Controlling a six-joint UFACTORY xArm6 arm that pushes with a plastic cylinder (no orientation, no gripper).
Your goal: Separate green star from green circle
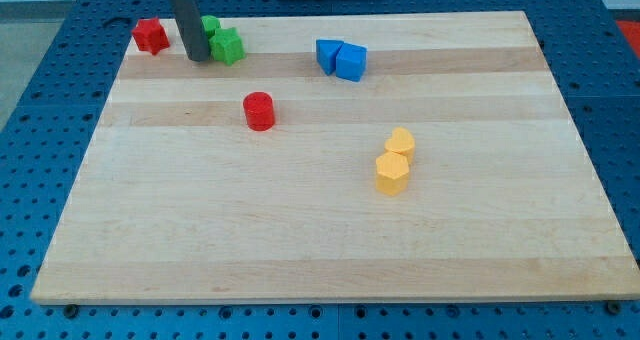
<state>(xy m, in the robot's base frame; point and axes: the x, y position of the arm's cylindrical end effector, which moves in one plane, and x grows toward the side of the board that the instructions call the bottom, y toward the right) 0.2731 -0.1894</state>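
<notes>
No container in sight, and no writing or label legible anywhere. No jaws on this arm, only a dark rod ending in my tip [197, 57], planted in the upper left of the frame on the wooden board [320, 230].

Green star [228, 46] just right of my tip, touching or nearly touching the rod. Green circle [210, 25] just above the star, close against it, partly hidden behind the rod, shape hard to make out. Red star-like block [150, 35] left of my tip, near the board's upper left corner, apart from the rod.

Two blue blocks [341, 58] pressed together at upper centre, well apart from the greens. Red cylinder [259, 111] below and right of the greens, standing alone. Two yellow blocks [395, 161] touching each other, right of centre. Blue perforated table [40, 100] around the board.
</notes>
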